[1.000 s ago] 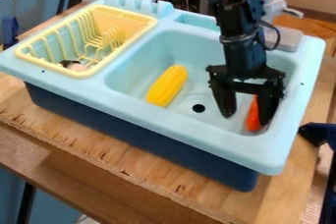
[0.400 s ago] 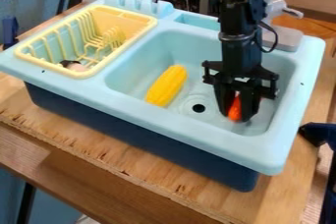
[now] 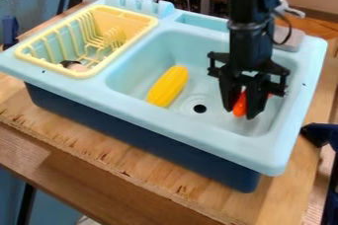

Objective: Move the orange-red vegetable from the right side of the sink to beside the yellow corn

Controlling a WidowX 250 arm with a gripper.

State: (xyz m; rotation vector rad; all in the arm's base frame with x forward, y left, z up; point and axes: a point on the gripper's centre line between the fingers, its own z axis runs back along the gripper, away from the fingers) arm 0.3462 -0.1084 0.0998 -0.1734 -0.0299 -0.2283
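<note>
Your gripper point(image 3: 241, 112) hung low in the right part of the toy sink's basin, its fingers drawn in narrow around the orange-red toy point(image 3: 239, 106). Part of the toy showed between the fingers and a bit more past the right-hand one, so it looked held, though you couldn't have judged how firmly. That toy was just right of the drain point(image 3: 200, 108), and whether it had fully left the basin floor was hard to tell.

Over the last second, you had the fingers go from wide apart to close together. The toy had first shifted left with them, then slightly up and back to the right as the gripper rose a little. For the work in hand, that suggested the grasp had taken, since toy and gripper travelled together (a slip was still possible, with the toy lying at a slant).

Farther left, beyond the drain, one yellow corn-shaped toy point(image 3: 167, 87) lay untouched on the basin floor. At the far left, one yellow dish rack point(image 3: 125, 16) sat in the sink point(image 3: 172, 123), with one small dark-and-pale thing point(image 3: 78, 67) at its near end. You had two toys in the basin, one drain, and one sink on the wooden tabletop point(image 3: 218, 209).
</note>
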